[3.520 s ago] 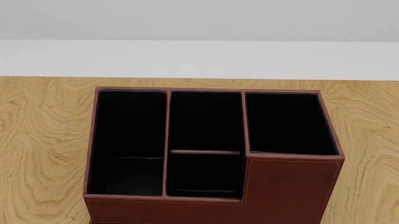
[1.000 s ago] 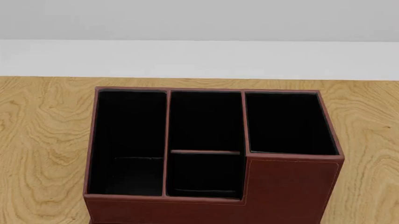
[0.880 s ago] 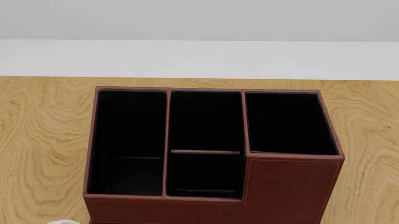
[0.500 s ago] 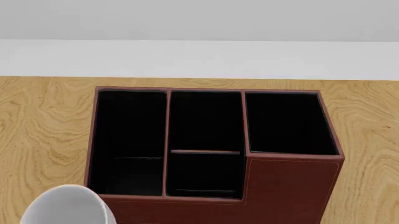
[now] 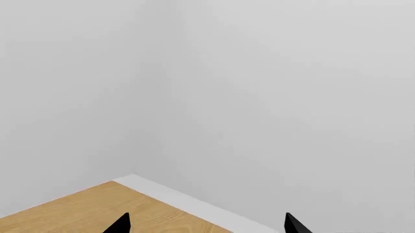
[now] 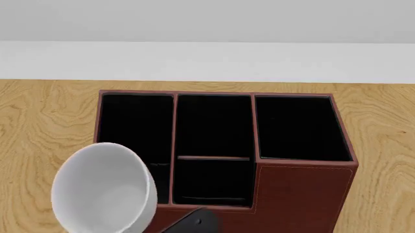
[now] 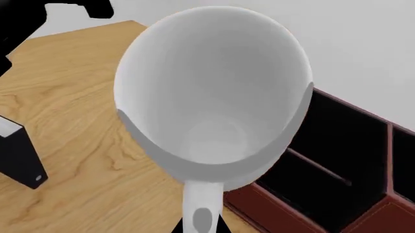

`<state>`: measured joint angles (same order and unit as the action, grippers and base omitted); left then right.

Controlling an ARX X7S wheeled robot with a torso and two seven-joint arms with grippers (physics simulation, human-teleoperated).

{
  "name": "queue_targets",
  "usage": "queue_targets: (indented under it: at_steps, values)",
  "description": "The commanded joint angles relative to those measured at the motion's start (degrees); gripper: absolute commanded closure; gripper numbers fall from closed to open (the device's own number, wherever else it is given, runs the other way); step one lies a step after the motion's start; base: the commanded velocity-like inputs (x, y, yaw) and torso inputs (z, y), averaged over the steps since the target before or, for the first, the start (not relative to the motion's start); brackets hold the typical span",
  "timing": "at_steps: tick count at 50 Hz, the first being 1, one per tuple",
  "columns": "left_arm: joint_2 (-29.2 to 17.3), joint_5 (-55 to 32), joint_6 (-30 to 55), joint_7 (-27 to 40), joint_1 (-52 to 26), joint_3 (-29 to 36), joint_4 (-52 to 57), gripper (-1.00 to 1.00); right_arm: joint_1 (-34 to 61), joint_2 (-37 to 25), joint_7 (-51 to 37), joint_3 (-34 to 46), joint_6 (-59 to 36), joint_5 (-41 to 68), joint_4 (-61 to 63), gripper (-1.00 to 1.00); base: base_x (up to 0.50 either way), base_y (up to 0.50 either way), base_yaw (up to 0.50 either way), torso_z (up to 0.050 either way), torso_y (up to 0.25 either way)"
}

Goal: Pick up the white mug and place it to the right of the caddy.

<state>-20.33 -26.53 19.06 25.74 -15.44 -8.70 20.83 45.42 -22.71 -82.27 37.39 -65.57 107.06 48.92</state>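
The white mug [image 6: 104, 191] hangs tilted in the air in the head view, its open mouth towards the camera, in front of the caddy's [image 6: 298, 189] left front corner. My right gripper [image 7: 199, 226] is shut on the mug's [image 7: 214, 102] loop handle; its dark fingers show on both sides of the handle. A bit of that gripper shows at the bottom of the head view [image 6: 191, 224]. The reddish-brown caddy [image 7: 363, 145] with black compartments stands on the wooden table. My left gripper [image 5: 207, 228] is open and empty, facing the wall; only its two fingertips show.
A small black book [image 7: 19, 155] stands on the wooden table [image 6: 39, 126] to the left of the caddy. A dark arm part [image 7: 39, 9] shows beyond the mug in the right wrist view. A white wall runs behind the table's far edge.
The white mug has come up into the head view from the lower left and moved up and right, now covering the caddy's left front. The caddy has not moved.
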Motion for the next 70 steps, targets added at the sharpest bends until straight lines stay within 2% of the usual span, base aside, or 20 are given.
queue_targets:
  at_steps: [1, 12, 31, 38, 53, 61, 70]
  values:
    - [-0.1, -0.1, 0.0, 0.1, 0.1, 0.3, -0.1, -1.0, 3.1, -4.1, -3.6, -3.2, 3.0, 3.7, 2.7, 1.0, 0.0, 0.0, 0.0, 0.0, 0.0]
    - [-0.1, 0.1, -0.4, 0.1, -0.1, 0.6, -0.7, -1.0, 7.3, -8.9, -6.9, -2.7, 7.8, 7.5, 4.8, 1.0, 0.0, 0.0, 0.0, 0.0, 0.0]
    - [-0.2, 0.2, -0.3, 0.1, 0.1, 1.5, -0.3, -1.0, 6.0, -19.2, -5.1, -6.9, 14.0, 7.3, 9.1, 1.0, 0.0, 0.0, 0.0, 0.0, 0.001]
    - [-0.2, 0.5, -0.6, -0.1, 0.3, 2.2, -0.1, -1.0, 2.4, -23.9, -2.4, -13.4, 15.0, 7.5, 10.9, 1.0, 0.0, 0.0, 0.0, 0.0, 0.001]
    - [-0.3, 0.3, -0.7, 0.1, 0.3, 2.4, -0.3, -1.0, -5.1, -27.4, 0.0, -27.4, 12.3, 10.5, 10.9, 1.0, 0.0, 0.0, 0.0, 0.0, 0.0]
    - [-0.3, 0.5, -0.9, 0.1, 0.3, 2.8, -0.6, -1.0, -10.3, -25.5, -3.5, -41.0, 6.8, 17.9, 10.8, 1.0, 0.0, 0.0, 0.0, 0.0, 0.001]
    - [-0.3, 0.7, -1.1, 0.2, 0.2, 3.1, -0.7, -1.0, -18.9, -26.7, 1.5, -54.3, 4.1, 17.2, 9.3, 1.0, 0.0, 0.0, 0.0, 0.0, 0.0]
